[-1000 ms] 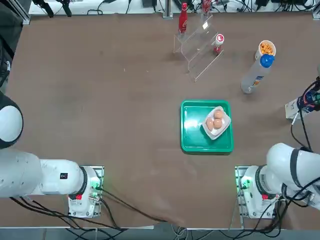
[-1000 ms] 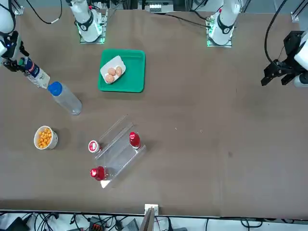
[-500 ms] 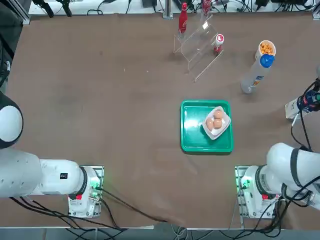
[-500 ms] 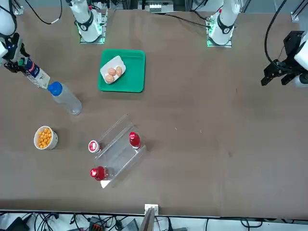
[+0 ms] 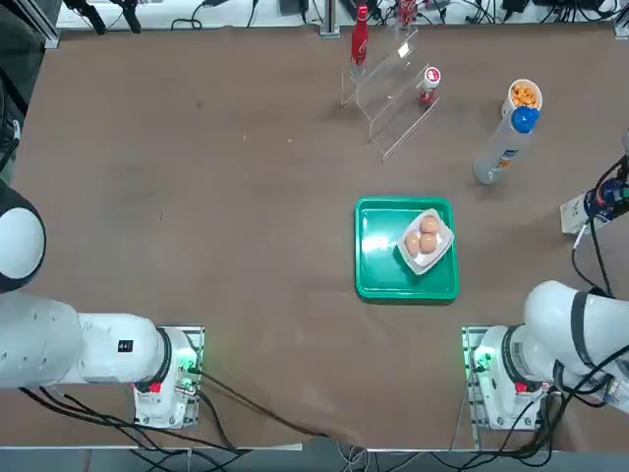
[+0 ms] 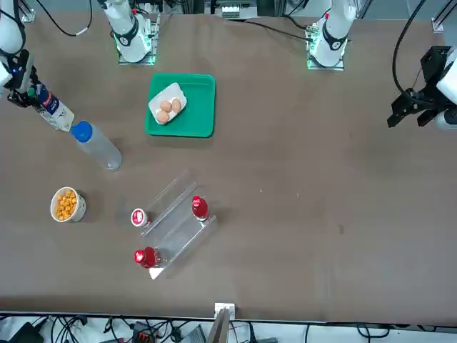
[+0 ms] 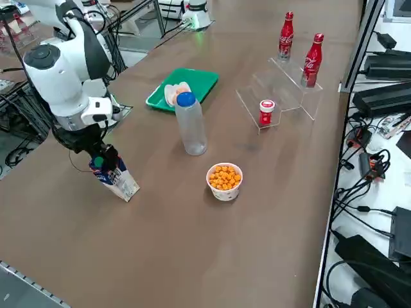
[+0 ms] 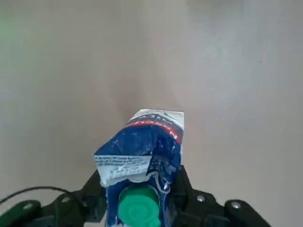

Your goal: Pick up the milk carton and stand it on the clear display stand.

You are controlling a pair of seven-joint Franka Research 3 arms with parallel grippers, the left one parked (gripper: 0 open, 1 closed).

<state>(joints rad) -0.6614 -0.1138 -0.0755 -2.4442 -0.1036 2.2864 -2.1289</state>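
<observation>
A: Top view? Right gripper (image 5: 601, 200) is being seen at the far right table edge, milk carton (image 5: 572, 215) tucked under it.
B: Side view?
A: Carton is being clenched at its upper part, upright.
B: Wrist?
A: Fingers (image 8: 94, 198) are being pressed against its sides. Clear display stand (image 7: 277, 88) is being left well apart.

Milk carton (image 8: 142, 161), green cap nearest, clamped between right gripper (image 8: 138, 201) fingers, standing on bare table (image 8: 227, 71).
</observation>
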